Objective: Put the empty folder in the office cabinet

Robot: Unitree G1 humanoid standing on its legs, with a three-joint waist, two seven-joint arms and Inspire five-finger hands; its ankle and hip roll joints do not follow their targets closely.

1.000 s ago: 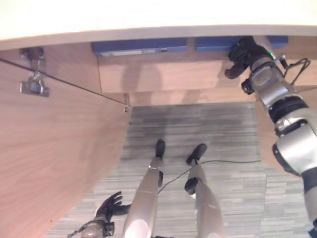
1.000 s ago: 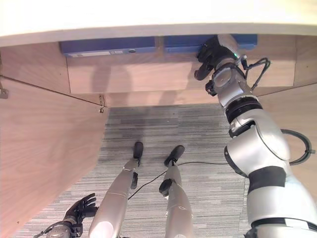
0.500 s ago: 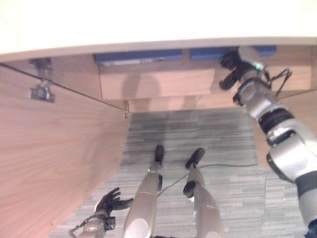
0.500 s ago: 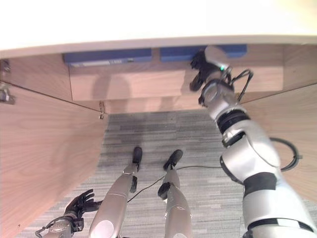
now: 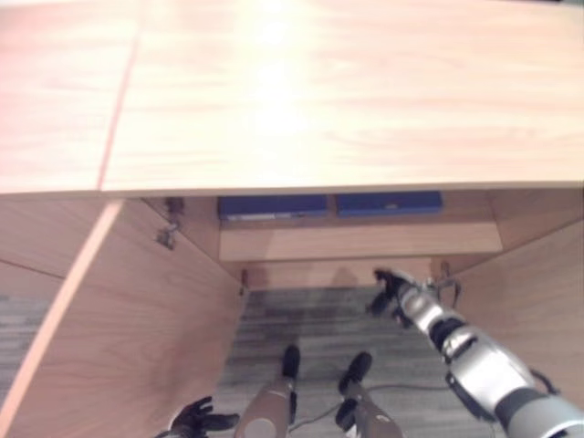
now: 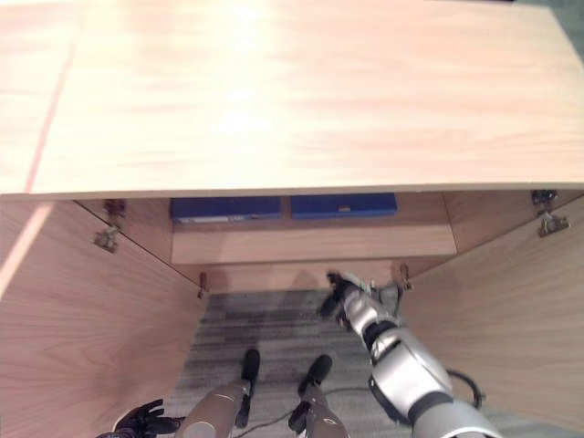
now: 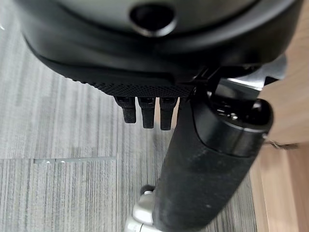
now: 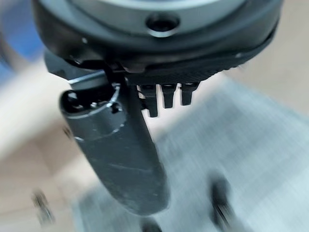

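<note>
Folders in blue, two of them, lie flat side by side on the shelf inside the open cabinet point(image 6: 310, 137): the left folder point(image 6: 225, 209) and the right folder point(image 6: 344, 205), both tucked under the wide wooden top. Which of the two is the empty one cannot be told. The right eye view takes in the right door point(image 6: 511, 310) with its hinge point(image 6: 546, 219) near the top edge, where the left eye view cuts that hinge off; the left eye view gives more of the left door point(image 5: 109, 328) and its hinge point(image 5: 169, 233). The right hand point(image 6: 336, 294) hangs in front of the cabinet below the shelf, apart from both folders and holding nothing; in its own wrist view the right hand's fingers point(image 8: 164, 96) reach out fairly straight beside the thumb over the floor. The left hand point(image 5: 196, 420) sits low near the left door, well apart from the shelf, with fingers spread loosely; its wrist view shows the left hand's fingers point(image 7: 145, 108) relaxed above the grey striped carpet point(image 5: 310, 328). Both doors stand swung outward, leaving the shelf front unobstructed.
</note>
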